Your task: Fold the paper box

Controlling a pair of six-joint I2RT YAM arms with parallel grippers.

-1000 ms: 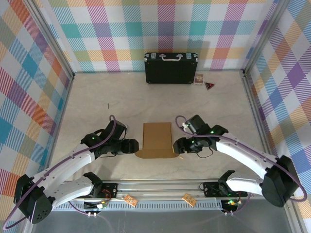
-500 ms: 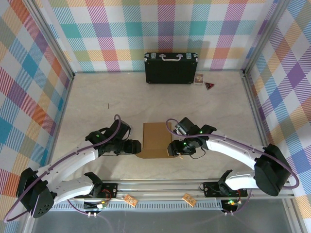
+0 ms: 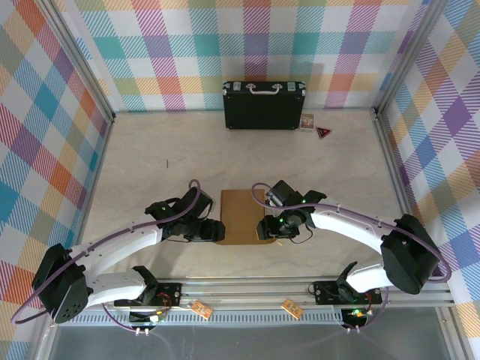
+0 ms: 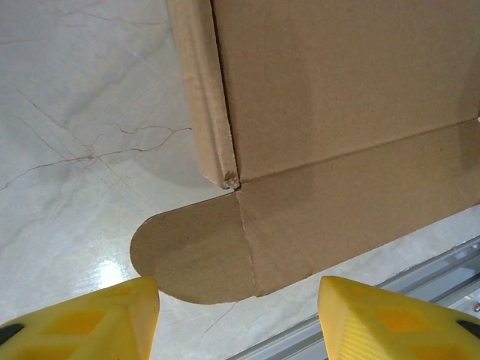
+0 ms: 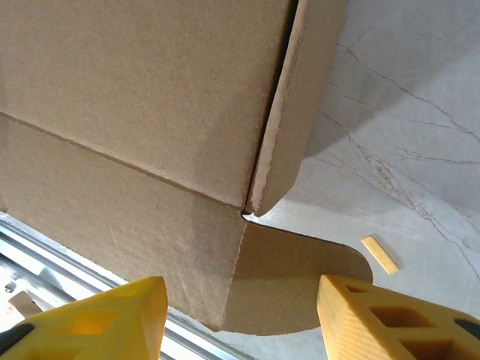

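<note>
Closing in from both sides, the two arms have brought their tools up to the near corners of the plain brown corrugated cardboard box (image 3: 242, 214), which a second ago they flanked from just a little further out. The box itself has not shifted and lies at the middle of the pale marbled bench (image 3: 150, 157), its front flap spread flat on the near side. The left tool (image 3: 214, 231) now sits just beside the box's near-left corner, yellow fingers (image 4: 112, 307) apart with nothing between them and the left rounded tab (image 4: 191, 251) lying ahead of the gap. The right tool (image 3: 264, 229) mirrors it at the near-right corner, likewise spread and empty, facing the right rounded tab (image 5: 300, 277). This looks like the set-up for folding those tabs or the front flap (neither seems touched yet), so the fold itself is still to come. The bench is glossy and finely veined, with a small yellowish sliver (image 5: 379, 254) just right of the box. A black hard case with a silver handle (image 3: 264, 105) stands well behind the box against pastel checked walls (image 3: 150, 45), and an aluminium rail (image 3: 247, 289) runs along its near side.
</note>
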